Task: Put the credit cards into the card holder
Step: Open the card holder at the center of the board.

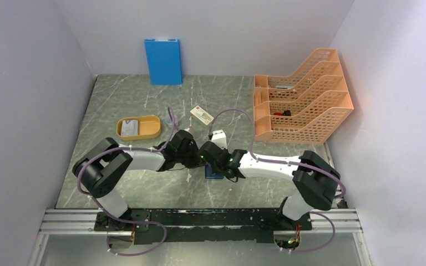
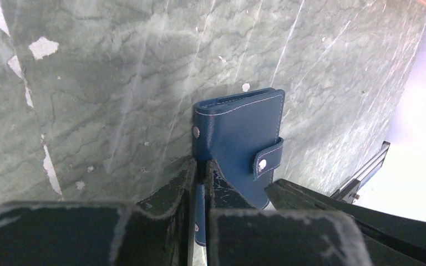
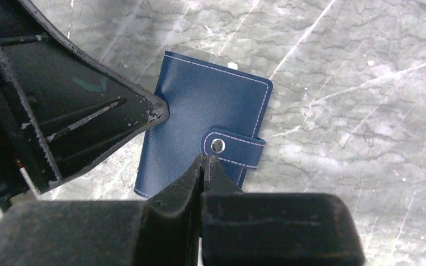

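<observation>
The card holder [image 1: 214,173] lies on the table [image 1: 122,94] near its front middle, under both arms. The left end effector [image 2: 201,169] is at one edge of it and the right end effector [image 3: 205,162] is by its tab. Behind it lies a box [image 1: 202,115]. To the left, a tray [image 1: 154,128] holds a card [image 1: 128,128]. A folder [image 1: 163,61] stands against the back wall. A rack [image 1: 302,105] sits at the back right.
</observation>
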Controlling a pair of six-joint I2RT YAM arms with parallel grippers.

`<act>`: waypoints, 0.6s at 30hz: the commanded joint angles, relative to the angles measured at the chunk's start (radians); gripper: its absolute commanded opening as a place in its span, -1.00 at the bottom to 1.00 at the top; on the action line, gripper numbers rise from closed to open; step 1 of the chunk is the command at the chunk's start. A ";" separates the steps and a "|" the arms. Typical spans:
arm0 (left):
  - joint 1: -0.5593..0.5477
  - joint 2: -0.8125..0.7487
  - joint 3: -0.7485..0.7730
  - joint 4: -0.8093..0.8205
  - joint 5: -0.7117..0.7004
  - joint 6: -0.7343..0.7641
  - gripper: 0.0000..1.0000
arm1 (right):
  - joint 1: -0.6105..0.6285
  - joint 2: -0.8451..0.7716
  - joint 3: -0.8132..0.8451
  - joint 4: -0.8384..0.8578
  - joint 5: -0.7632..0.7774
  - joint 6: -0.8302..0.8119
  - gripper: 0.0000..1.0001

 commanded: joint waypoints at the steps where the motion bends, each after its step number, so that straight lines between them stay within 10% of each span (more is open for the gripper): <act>1: -0.004 0.057 -0.004 -0.114 -0.078 0.034 -0.90 | -0.001 -0.056 -0.012 -0.041 0.031 0.051 -1.00; 12: -0.008 0.087 -0.001 -0.122 -0.083 0.026 -0.90 | -0.004 -0.093 -0.033 -0.006 -0.013 0.017 -1.00; 18: -0.016 0.097 0.001 -0.120 -0.084 0.025 -0.90 | -0.001 -0.003 0.049 -0.054 0.040 -0.028 -0.27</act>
